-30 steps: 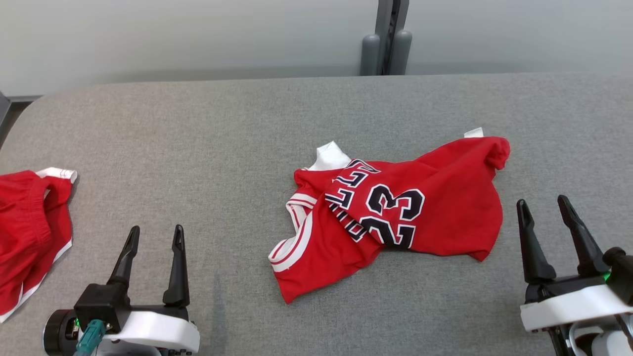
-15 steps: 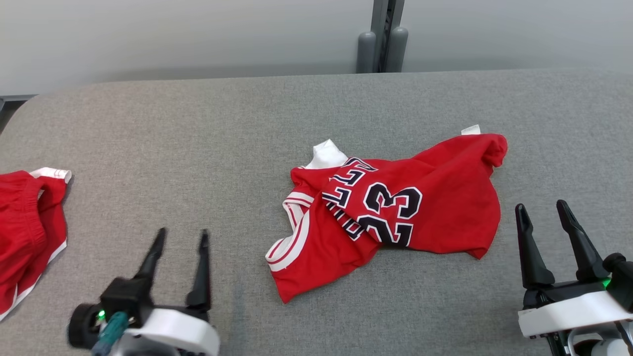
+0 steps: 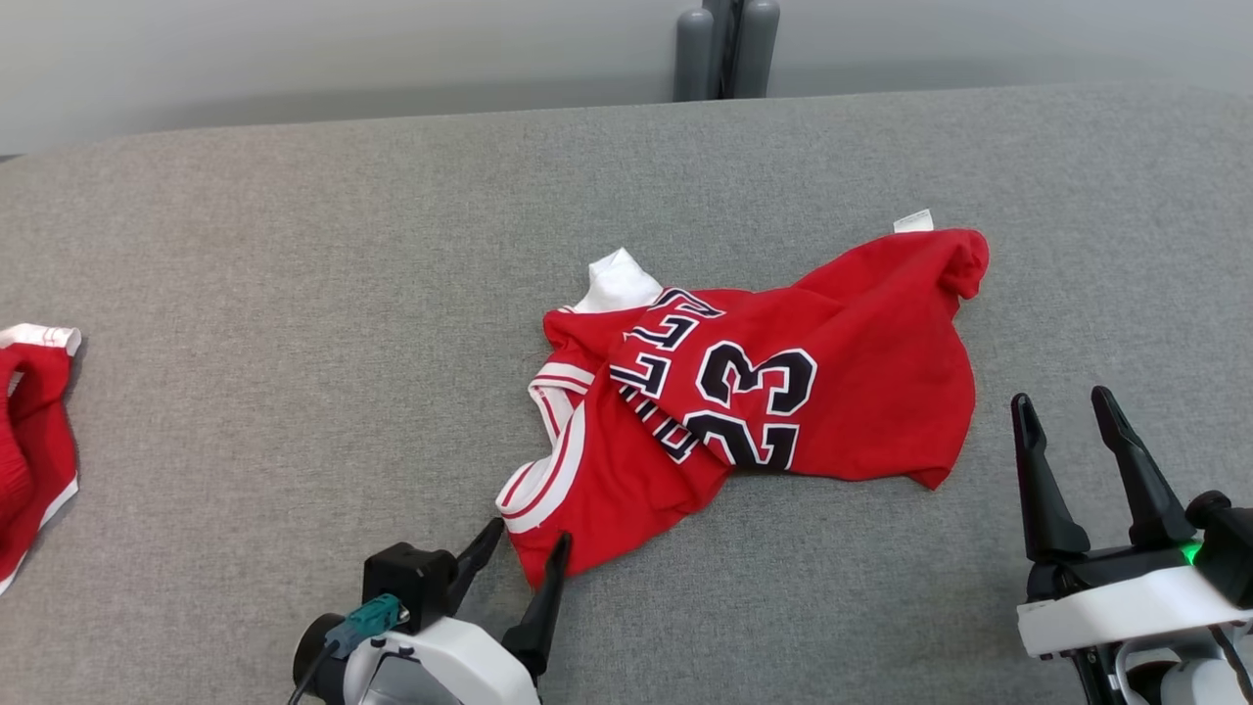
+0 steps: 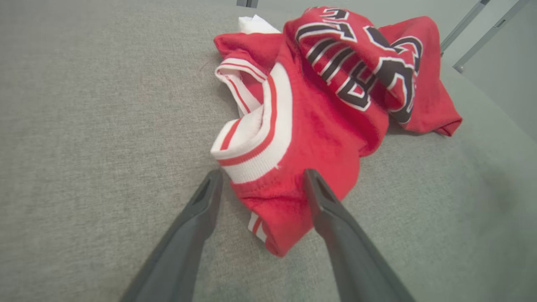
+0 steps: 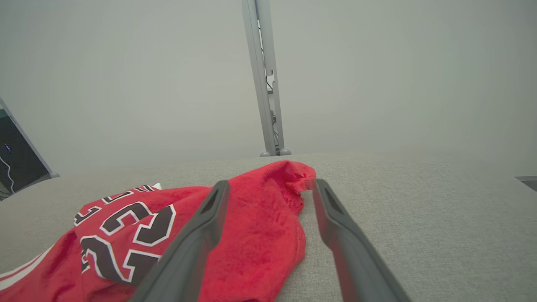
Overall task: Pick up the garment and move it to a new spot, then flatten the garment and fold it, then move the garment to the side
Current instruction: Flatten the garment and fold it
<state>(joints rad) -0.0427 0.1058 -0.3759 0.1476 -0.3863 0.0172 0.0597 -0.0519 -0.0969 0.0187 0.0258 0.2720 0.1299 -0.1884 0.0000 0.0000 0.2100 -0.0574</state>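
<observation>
The garment point(image 3: 783, 392) is a red jersey with white trim and a black "23", lying crumpled in the middle of the grey table point(image 3: 294, 294). My left gripper point(image 3: 529, 537) stands open at the jersey's near left corner. In the left wrist view its fingers point(image 4: 197, 218) straddle that corner of the garment point(image 4: 293, 138) without closing on it. My right gripper point(image 3: 1062, 399) is open at the lower right, just off the jersey's right edge. The right wrist view has the garment point(image 5: 260, 222) lying ahead and to the left of the right gripper point(image 5: 268, 184).
A second red garment point(image 3: 34, 441) with white trim lies at the table's left edge. A grey post point(image 3: 724, 44) rises behind the table's far edge, against a pale wall. Bare grey tabletop surrounds the jersey.
My left gripper has swung right and down, from the table's lower left to the jersey's near corner. The head camera has shifted, sliding the whole scene left. The right gripper stayed put.
</observation>
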